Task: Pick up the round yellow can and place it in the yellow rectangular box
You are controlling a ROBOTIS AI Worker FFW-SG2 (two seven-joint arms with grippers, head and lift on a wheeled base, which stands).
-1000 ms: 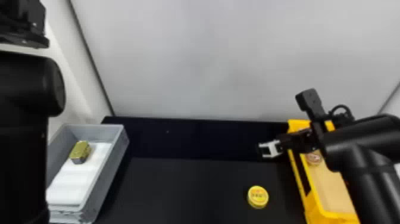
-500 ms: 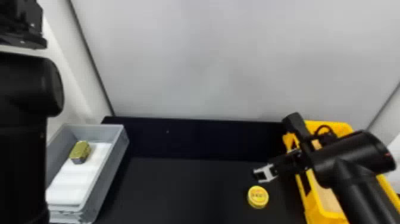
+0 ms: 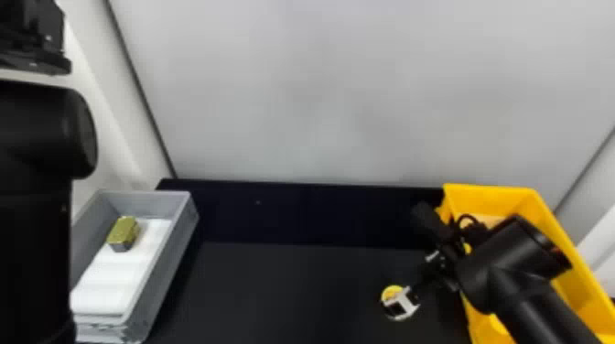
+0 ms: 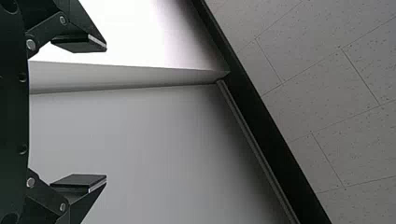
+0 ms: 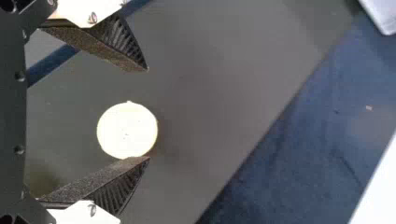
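Grey panels (image 3: 320, 91) behind a black worktop (image 3: 283, 292) suggest a lab booth.

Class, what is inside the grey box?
A gold-topped block sits on white lining. Whatever lies under the lining is covered and cannot be seen.

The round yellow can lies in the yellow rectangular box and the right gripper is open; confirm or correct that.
The head view shows the round yellow can on the black surface, outside the yellow rectangular box. The right gripper is open.
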